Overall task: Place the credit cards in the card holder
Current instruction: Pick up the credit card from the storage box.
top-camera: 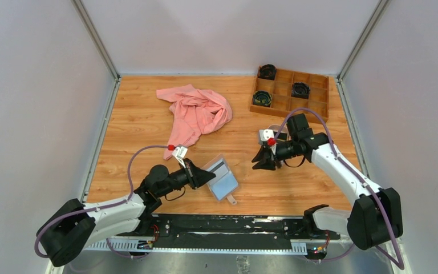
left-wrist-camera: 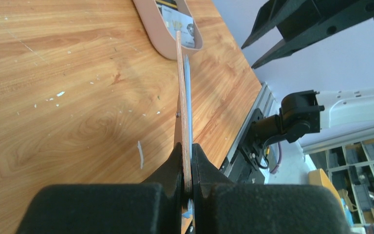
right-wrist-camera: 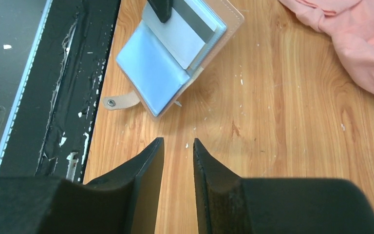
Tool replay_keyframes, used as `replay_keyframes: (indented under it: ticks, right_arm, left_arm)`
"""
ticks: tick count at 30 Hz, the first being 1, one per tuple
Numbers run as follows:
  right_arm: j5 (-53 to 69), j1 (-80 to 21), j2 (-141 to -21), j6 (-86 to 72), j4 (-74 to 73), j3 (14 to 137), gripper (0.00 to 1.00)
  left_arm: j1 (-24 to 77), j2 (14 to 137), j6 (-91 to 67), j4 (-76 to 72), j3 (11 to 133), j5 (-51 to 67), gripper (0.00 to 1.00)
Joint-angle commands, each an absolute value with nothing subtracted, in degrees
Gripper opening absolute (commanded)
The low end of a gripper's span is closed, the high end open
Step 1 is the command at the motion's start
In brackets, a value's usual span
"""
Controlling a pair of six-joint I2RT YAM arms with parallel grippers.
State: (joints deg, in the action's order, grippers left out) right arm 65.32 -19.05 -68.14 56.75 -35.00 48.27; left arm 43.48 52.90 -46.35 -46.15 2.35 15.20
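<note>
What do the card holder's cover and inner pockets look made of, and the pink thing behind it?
The card holder: its tan cover looks like matte leather or faux leather, seemingly stitched along the edge; I can't tell which. Its light blue pockets look like thin, slightly glossy plastic sleeves. The strap's snap looks metal. The pink cloth: soft fabric, matte, crumpled in folds.

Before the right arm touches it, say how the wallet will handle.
The wallet probably flexes at its fold; it is open like a book. Its blue pockets look glossy, likely slippery. Pinched by the left fingers, it should stay put.
</note>
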Motion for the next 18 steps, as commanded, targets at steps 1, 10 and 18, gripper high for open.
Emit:
replay_keyframes:
  ticks: [1,10,18]
  right_arm:
    - [63.5,-17.7,-69.6,59.3,-38.5,50.9,0.34]
    - [61.6,-17.6,-71.7,60.8,-43.0,54.0,0.42]
    - [59.4,-17.4,-72.0,58.1,-43.4,55.7,0.49]
  left_arm:
    - [42.7,54.3,-43.5,-46.8,4.5,19.9,0.0]
    - [42.7,54.6,-41.1,-47.1,4.6,21.8,0.0]
    - [42.6,53.3,-40.3,-47.1,4.4,22.0,0.0]
